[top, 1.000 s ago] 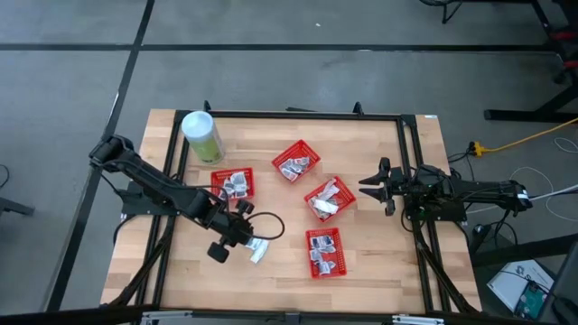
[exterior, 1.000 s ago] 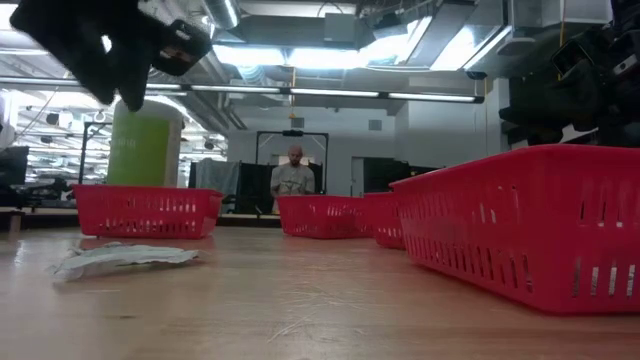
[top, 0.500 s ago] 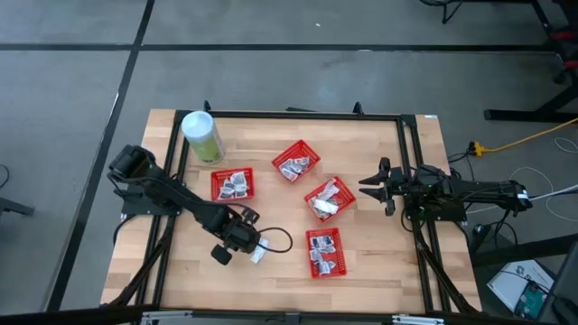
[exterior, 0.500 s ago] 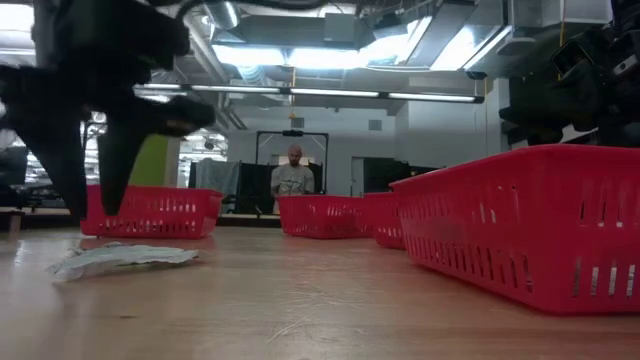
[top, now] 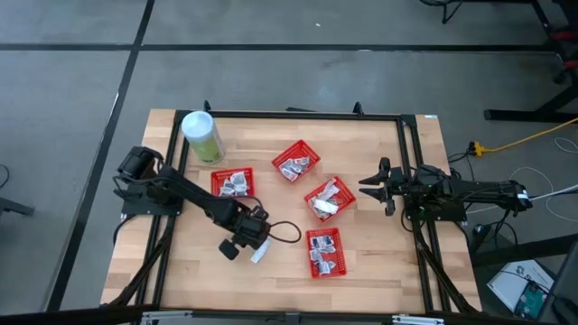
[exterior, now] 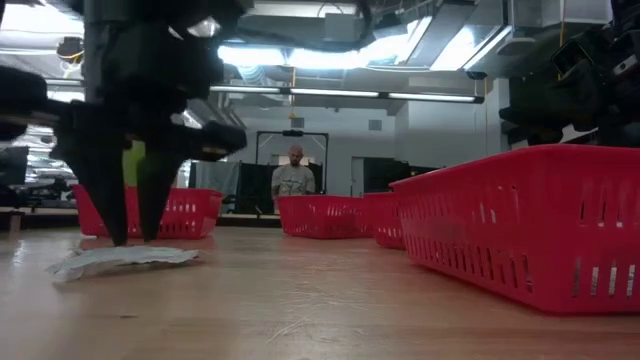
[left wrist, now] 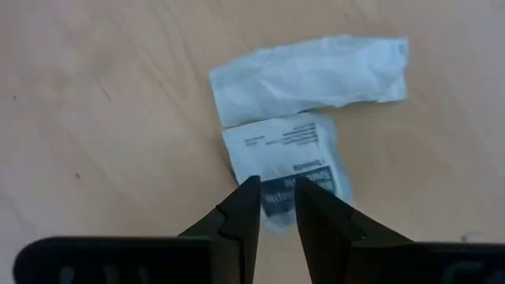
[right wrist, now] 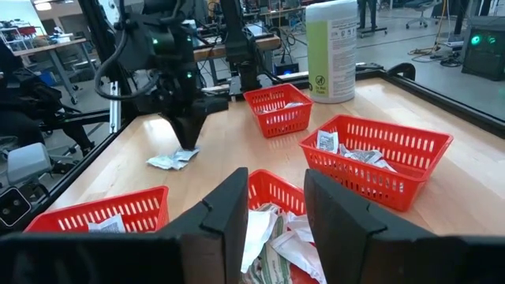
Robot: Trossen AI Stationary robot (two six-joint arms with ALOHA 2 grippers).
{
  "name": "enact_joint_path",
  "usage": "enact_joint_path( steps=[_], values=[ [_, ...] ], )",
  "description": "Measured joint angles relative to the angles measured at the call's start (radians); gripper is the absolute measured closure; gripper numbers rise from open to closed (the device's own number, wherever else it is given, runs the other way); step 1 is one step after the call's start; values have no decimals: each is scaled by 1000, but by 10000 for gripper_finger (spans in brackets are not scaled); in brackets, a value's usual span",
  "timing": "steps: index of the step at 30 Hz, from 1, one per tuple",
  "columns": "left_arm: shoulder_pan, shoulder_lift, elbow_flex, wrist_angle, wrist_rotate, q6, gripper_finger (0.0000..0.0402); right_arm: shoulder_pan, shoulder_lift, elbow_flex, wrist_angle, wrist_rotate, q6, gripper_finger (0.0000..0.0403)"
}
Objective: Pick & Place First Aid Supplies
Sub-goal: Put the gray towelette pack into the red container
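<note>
— Packets lie loose on the table in the high view, under the left gripper, between two red baskets. The right gripper waits at the table's right side.

— Low view?

— Fingers narrow, empty, tips just above the crumpled packet. A person stands far back in a workshop under ceiling lights.

— Left wrist view?

— Two packets overlap; the tips straddle the printed one's edge. I'd guess it could pinch both, or slide one on the smooth wood.

— Right wrist view?

— Its fingers stand moderately apart, empty, above a filled basket; a green canister stands beyond.
</note>
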Motion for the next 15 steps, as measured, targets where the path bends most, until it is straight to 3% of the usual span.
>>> enact_joint_path(
  steps=[10, 15],
  values=[
    [56, 99, 8, 41, 75, 66, 327, 0, 0, 0, 0, 0, 0, 276],
    [78, 100, 6, 36, 110, 59, 348, 0, 0, 0, 0, 0, 0, 276]
  ],
)
